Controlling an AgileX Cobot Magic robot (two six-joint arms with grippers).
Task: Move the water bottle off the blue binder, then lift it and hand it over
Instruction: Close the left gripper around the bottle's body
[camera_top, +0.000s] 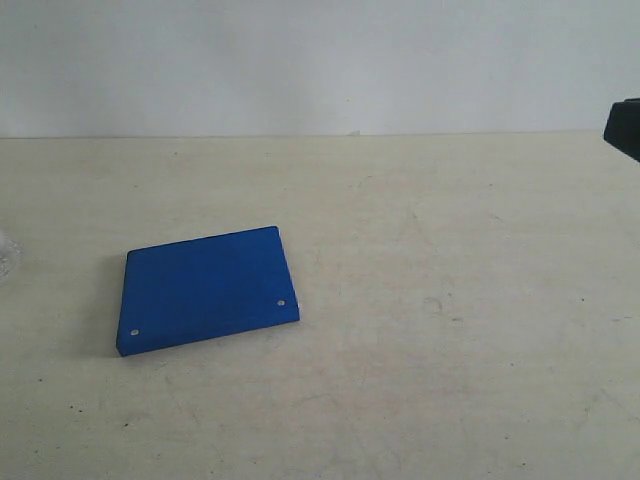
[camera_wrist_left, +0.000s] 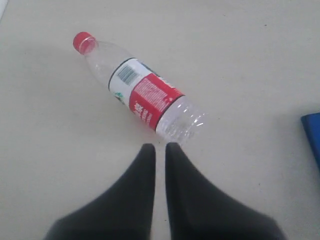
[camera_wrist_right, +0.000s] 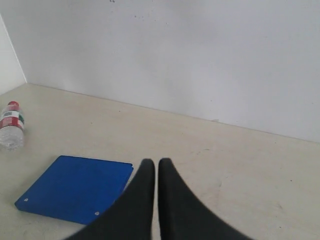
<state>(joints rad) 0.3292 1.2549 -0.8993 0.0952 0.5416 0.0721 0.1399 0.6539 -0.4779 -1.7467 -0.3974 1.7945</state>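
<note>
The water bottle (camera_wrist_left: 145, 92) lies on its side on the bare table, off the blue binder, with its red cap (camera_wrist_left: 84, 42) pointing away from my left gripper (camera_wrist_left: 160, 146). That gripper is shut and empty, its tips still well above the table and the bottle. The blue binder (camera_top: 205, 290) lies flat left of the table's middle, with nothing on it; one corner (camera_wrist_left: 312, 132) shows in the left wrist view. My right gripper (camera_wrist_right: 154, 162) is shut and empty, hanging above the table to the right of the binder (camera_wrist_right: 75, 187). The bottle (camera_wrist_right: 11, 127) shows small beyond it.
The beige table (camera_top: 450, 300) ends at a white wall (camera_top: 320, 60) at the back. A dark part of the right arm (camera_top: 625, 125) shows at the exterior view's right edge. Only a sliver of clear plastic (camera_top: 6, 252) shows at its left edge.
</note>
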